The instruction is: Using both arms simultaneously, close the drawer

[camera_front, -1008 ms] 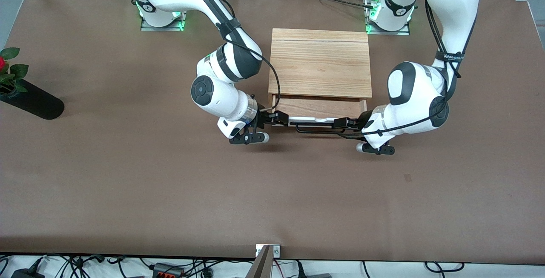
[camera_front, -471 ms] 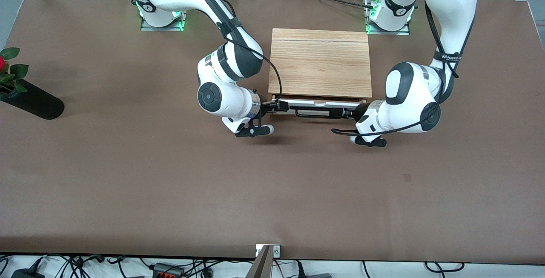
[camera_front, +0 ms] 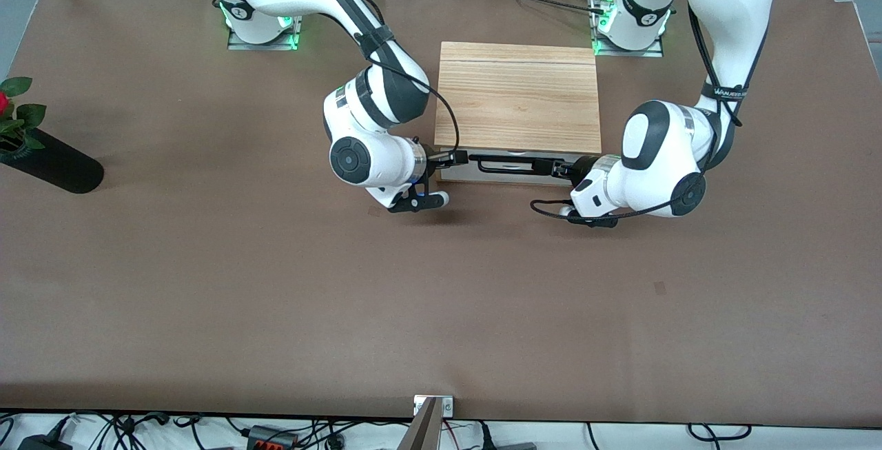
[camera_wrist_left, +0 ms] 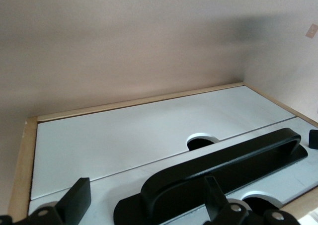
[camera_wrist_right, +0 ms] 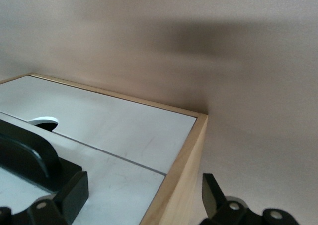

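The drawer [camera_front: 513, 162] sat flush in the cabinet [camera_front: 518, 98]; left pincer [camera_front: 559, 168] and right pincer [camera_front: 457, 158] gaped apart against its front.

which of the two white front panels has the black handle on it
The drawer beside the gripper fingers carries the black handle. The other panel has only a round cutout.

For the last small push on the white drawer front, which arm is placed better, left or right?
Neither clearly. The left pincer and the right pincer are open, one at each end of the long black bar handle, and the white drawer front looks about flush with the light-wood cabinet.
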Action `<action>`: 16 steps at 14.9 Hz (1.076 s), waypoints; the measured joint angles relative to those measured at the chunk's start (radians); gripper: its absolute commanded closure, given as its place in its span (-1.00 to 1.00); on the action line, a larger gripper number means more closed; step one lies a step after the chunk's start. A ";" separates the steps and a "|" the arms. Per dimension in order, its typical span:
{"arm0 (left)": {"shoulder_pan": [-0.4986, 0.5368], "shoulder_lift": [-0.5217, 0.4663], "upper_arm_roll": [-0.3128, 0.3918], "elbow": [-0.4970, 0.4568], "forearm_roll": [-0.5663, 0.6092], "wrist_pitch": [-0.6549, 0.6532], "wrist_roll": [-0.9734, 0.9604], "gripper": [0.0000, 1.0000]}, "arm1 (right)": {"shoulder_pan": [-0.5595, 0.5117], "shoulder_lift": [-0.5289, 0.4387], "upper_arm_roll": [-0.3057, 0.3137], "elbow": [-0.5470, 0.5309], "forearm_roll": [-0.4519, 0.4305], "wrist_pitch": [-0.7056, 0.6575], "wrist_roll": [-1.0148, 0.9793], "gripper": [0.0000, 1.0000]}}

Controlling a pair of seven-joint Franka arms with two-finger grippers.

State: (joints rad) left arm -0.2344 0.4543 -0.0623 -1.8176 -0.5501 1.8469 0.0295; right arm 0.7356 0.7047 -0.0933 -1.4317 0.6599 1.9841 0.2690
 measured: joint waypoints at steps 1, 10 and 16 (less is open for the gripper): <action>0.000 0.000 0.000 0.001 0.000 -0.001 0.000 -1.00 | 0.000 0.001 0.000 0.000 0.000 0.000 0.000 -1.00; 0.079 -0.019 0.009 0.228 0.007 -0.232 -0.001 -1.00 | -0.028 0.009 -0.194 0.113 -0.032 0.004 0.005 -1.00; 0.103 -0.031 0.012 0.442 0.369 -0.264 -0.001 -1.00 | -0.032 -0.005 -0.477 0.250 -0.096 -0.285 0.008 -1.00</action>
State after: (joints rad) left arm -0.1312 0.4234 -0.0505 -1.3760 -0.1806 1.5828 0.0287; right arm 0.7031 0.6998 -0.5706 -1.1817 0.5635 1.6993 0.2772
